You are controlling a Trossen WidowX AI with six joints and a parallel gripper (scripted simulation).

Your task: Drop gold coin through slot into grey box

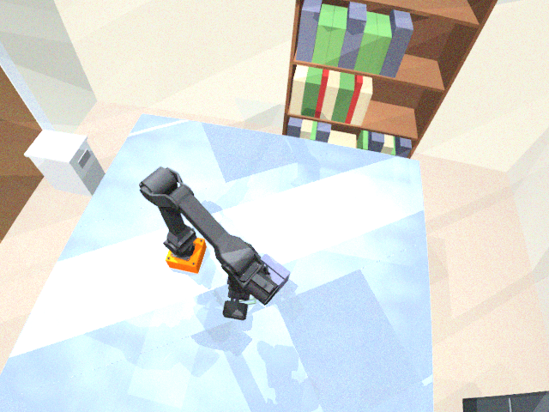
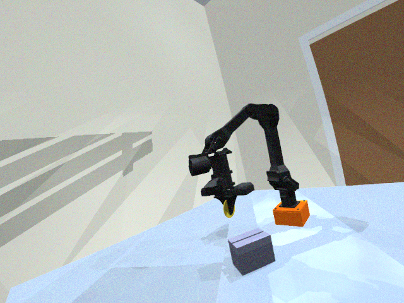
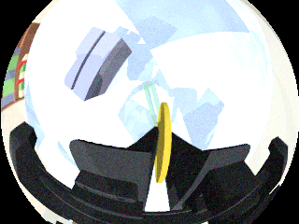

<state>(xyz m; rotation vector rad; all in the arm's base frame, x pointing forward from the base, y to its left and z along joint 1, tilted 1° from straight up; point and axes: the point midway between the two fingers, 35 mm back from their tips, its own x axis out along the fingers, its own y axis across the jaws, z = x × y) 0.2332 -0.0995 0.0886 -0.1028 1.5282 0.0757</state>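
Observation:
My gripper (image 2: 230, 209) (image 3: 158, 131) is shut on the gold coin (image 2: 225, 208) (image 3: 163, 140), which is held on edge between the fingertips and raised clear of the table. The pale green holder (image 1: 255, 300) (image 3: 149, 86) lies below, empty where it shows; the coin and fingers cover its near end in the wrist view. The closed grey box (image 1: 278, 271) (image 2: 252, 255) (image 3: 99, 61) stands beside it, at the upper left in the wrist view. The slot in its lid runs at an angle to the coin there. In the top view the arm hides part of the box and the coin.
The arm's orange base (image 1: 185, 262) (image 2: 288, 218) stands on the blue-white table (image 1: 377, 310) (image 2: 156, 267). A white cabinet (image 1: 57, 148) and a bookshelf (image 1: 427, 73) stand beyond the table's edges. The box's upright sides and flat lid are close to the gripper.

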